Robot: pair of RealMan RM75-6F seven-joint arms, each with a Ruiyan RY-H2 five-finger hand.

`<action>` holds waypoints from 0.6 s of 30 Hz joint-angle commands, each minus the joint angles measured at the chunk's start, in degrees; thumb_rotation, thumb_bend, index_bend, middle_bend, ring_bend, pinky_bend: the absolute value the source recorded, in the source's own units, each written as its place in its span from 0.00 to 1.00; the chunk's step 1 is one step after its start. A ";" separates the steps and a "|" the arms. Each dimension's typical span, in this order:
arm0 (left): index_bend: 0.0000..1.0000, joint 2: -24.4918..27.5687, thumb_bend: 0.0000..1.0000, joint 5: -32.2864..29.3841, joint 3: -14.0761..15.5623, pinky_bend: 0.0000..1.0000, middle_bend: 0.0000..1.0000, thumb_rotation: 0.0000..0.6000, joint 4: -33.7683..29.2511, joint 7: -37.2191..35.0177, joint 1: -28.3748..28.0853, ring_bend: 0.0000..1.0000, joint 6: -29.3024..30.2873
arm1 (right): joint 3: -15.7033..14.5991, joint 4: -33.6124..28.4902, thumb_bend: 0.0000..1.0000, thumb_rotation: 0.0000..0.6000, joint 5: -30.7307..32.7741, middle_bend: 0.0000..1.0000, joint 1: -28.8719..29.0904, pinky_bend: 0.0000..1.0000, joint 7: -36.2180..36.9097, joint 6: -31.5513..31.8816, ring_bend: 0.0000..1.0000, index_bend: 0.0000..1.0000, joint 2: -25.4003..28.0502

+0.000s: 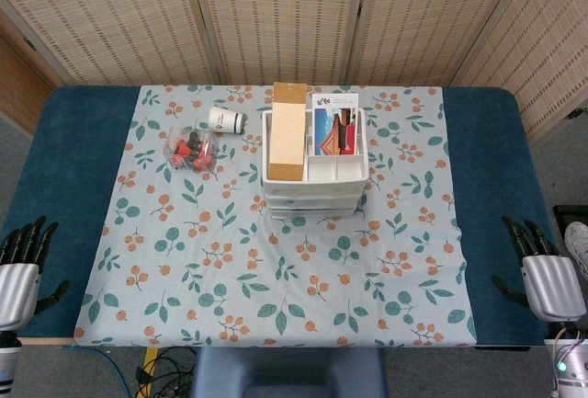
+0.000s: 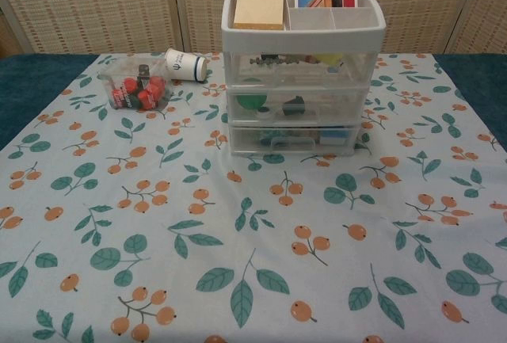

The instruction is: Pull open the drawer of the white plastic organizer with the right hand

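White plastic organizer (image 2: pixel 303 81) near table's far edge, drawers all closed; light, slick, likely to slide, so hook bottom drawer's front handle (image 2: pixel 287 142); right hand (image 1: pixel 548 280) and left hand (image 1: pixel 20 274) empty, fingers spread, at near corners.

Both lower corners of the head view are cropping the left hand (image 1: pixel 20 274) and right hand (image 1: pixel 549 278); the organizer (image 2: pixel 301 81) drawers' contents are showing blurred.

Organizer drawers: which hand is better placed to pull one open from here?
Neither clearly. The right hand and left hand both rest open at the table's near corners, similarly far from the organizer. The drawer fronts face the robot.
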 commanded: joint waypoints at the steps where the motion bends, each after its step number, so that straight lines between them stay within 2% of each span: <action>1: 0.01 -0.07 0.22 -0.01 0.02 0.07 0.00 1.00 0.20 -0.07 -0.05 0.00 -0.09 | -0.16 -0.06 0.25 1.00 -0.17 0.15 0.10 0.28 0.08 -0.25 0.11 0.01 -0.04; 15: 0.01 0.00 0.22 0.42 -0.09 0.07 0.00 1.00 0.25 -0.46 -0.27 0.00 0.06 | -0.24 -0.84 0.25 1.00 -1.01 0.15 0.46 0.29 0.30 -0.36 0.16 0.01 0.11; 16: 0.01 0.00 0.22 0.44 -0.13 0.07 0.00 1.00 0.25 -0.54 -0.30 0.00 0.08 | -0.11 -0.97 0.25 1.00 -1.23 0.15 0.63 0.30 0.23 -0.31 0.17 0.01 0.17; 18: 0.01 -0.03 0.22 0.55 -0.08 0.07 0.00 1.00 0.25 -0.67 -0.32 0.00 0.08 | 0.20 -1.31 0.25 1.00 -1.67 0.17 1.05 0.45 0.17 -0.28 0.25 0.01 0.28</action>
